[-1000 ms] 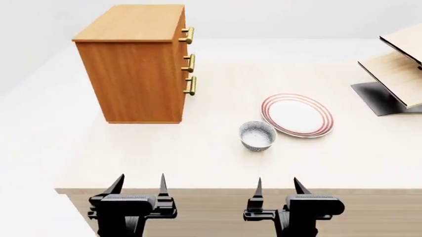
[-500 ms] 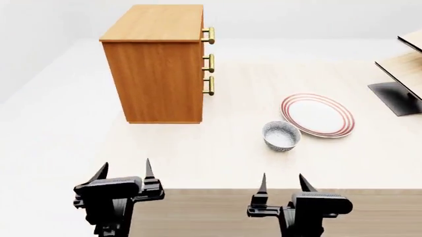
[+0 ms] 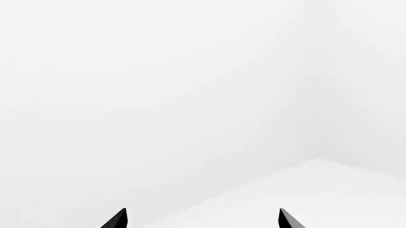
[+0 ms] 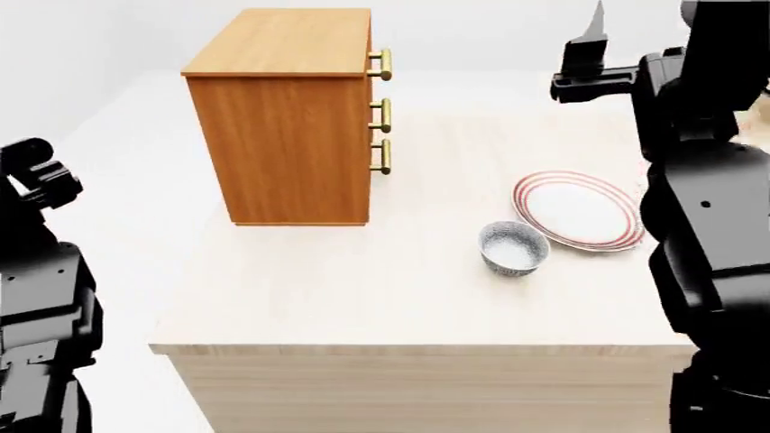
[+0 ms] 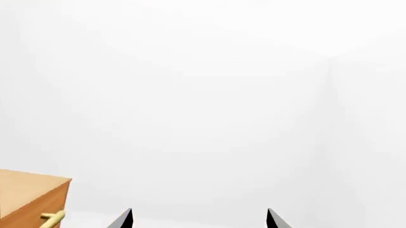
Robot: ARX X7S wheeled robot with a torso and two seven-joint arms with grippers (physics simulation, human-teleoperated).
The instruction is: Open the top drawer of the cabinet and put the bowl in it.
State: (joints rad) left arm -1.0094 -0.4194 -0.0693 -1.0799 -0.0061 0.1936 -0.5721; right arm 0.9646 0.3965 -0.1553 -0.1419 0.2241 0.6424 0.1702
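Since half a second ago, both arms have been raised from the table's near edge. The right gripper and left gripper are held wide, gripping nothing. One cabinet with three closed drawers is seen; its top drawer is shut. One bowl sits just beside one plate.
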